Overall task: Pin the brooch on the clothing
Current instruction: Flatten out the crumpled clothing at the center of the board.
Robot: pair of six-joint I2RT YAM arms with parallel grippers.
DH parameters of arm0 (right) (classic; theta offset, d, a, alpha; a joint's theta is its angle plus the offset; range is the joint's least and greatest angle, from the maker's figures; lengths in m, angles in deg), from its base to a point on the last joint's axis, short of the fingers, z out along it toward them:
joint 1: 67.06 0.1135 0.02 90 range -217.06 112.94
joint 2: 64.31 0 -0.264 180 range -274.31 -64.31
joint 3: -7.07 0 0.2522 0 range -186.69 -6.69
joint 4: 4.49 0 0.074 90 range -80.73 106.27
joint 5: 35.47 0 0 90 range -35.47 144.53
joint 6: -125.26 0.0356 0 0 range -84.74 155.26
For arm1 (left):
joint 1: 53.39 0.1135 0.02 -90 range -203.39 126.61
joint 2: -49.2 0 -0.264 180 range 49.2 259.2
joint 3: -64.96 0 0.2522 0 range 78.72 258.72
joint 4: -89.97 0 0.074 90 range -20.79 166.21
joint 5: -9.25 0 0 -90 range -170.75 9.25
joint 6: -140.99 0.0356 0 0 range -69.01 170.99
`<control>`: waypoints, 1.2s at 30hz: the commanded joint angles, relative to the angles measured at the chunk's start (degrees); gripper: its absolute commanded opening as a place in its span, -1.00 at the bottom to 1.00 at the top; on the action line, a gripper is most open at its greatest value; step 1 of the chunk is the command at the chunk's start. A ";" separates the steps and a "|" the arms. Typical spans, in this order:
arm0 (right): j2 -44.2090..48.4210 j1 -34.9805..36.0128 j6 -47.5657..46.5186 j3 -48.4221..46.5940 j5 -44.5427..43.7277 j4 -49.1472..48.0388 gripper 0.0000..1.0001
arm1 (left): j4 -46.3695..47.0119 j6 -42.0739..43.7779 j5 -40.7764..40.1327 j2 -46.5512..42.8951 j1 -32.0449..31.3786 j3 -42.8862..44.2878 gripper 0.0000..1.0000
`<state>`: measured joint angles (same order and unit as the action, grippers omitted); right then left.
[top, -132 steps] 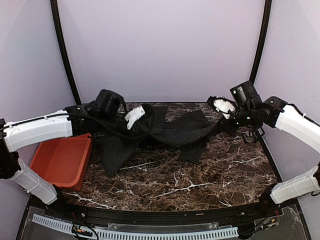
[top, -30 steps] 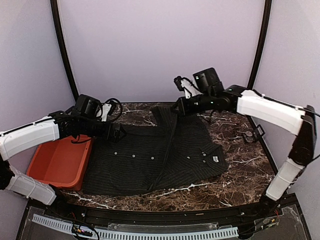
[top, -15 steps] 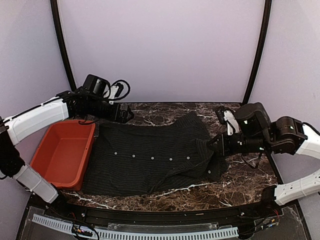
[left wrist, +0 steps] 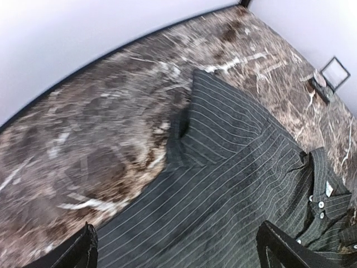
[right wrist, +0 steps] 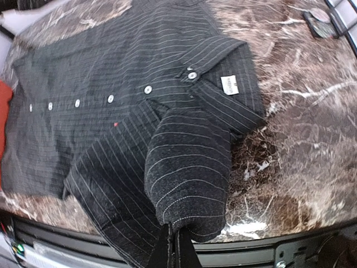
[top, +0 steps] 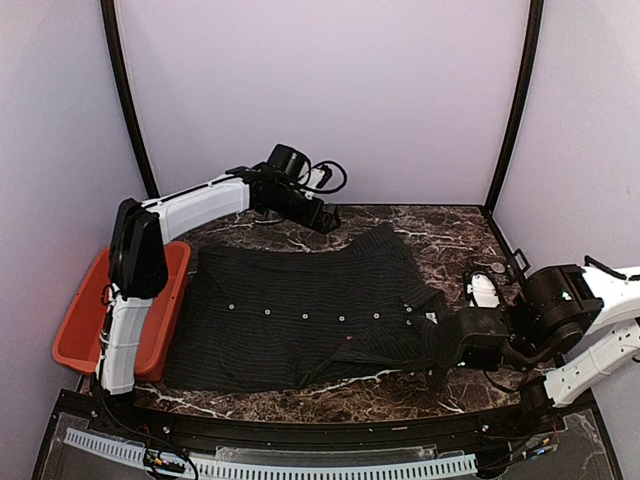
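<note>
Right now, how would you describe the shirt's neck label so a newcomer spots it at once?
On the marble table lies a dark pinstriped shirt, its collar end to the right. Just inside that collar sits the label. Unlike the round white buttons beside it and the tiny red tag farther along, it is a white printed rectangle.

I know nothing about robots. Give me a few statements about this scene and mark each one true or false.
1. The shirt lies spread on the marble table. True.
2. The left gripper clamps the shirt. False: it is open and holds nothing.
3. The red bin stands on the robot's right. False: it is on the left.
4. The right gripper is shut on the edge of a sleeve. True.
</note>
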<state>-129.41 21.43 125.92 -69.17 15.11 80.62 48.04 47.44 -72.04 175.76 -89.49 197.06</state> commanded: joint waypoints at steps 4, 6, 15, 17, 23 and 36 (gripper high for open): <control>2.26 1.51 19.84 1.93 -5.40 14.45 -1.00 | -1.45 3.90 9.19 9.94 -1.67 10.11 0.98; 2.01 1.51 21.05 1.94 -6.18 14.47 -1.00 | 0.22 4.60 9.27 11.14 -2.03 10.48 0.98; -2.18 1.51 18.33 -1.95 -8.22 14.52 -1.00 | 5.90 2.39 11.51 16.33 -3.27 10.80 0.98; -2.60 1.51 18.04 -2.32 -8.47 14.41 -1.00 | 6.69 1.21 10.62 17.31 -3.35 10.98 0.98; -3.43 1.51 17.24 -3.34 -9.39 14.43 -1.00 | 6.16 0.70 6.49 19.25 -4.97 10.94 0.98; -5.20 1.58 15.97 -4.49 -12.27 14.34 -1.00 | 0.12 -2.04 -13.96 22.58 -8.12 11.46 0.98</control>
<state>-133.46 22.46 143.29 -71.79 5.42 85.43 51.87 47.44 -76.32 196.41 -98.34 207.03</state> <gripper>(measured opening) 0.007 0.990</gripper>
